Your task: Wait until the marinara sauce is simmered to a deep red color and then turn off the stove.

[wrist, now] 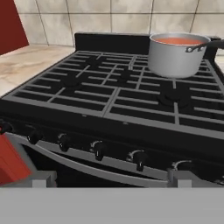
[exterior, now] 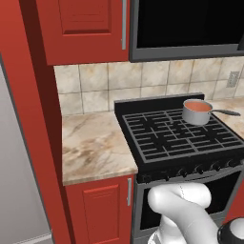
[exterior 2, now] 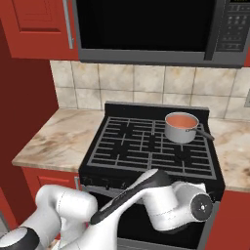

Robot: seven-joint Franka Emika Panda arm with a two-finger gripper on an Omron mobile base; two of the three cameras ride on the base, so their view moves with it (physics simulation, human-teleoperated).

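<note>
**While sauce stays pale, hold off the knobs**

While still orange-red rather than deep red, sauce (wrist: 178, 41) sits in a small grey saucepan (wrist: 175, 59) on the stove (exterior: 176, 138), over the back burner at about 1 o'clock on the grate in the left base view and about 2 o'clock in the right base view. Placed squarely over that burner, presumably so the flame heats it evenly; handle (exterior: 226, 113) turned out toward 3 o'clock, away from the backsplash and clear of the other burners. Surface flat and smooth, no bubbling to be made out.

Parked low before the oven door (exterior 2: 146, 219), with the arm (exterior 2: 161, 200) folded in front of the range: a sensible waiting pose, judged as chosen to keep the knob row (wrist: 100, 148) within short reach and the pan in sight of the hand camera. At least six dark knobs strung along the front edge from 9 o'clock to 4 o'clock in the hand view; which one feeds the burner under the pan cannot be told from here, though a right-hand one seems likely given where the pan stands.

Gripper (wrist: 109, 183) fingertips barely visible at the bottom edge of the hand view, well apart, nothing between them, touching no knob. Ready for a twist, not yet called for: colour reads too light, so waiting looks like the step in hand.
</note>
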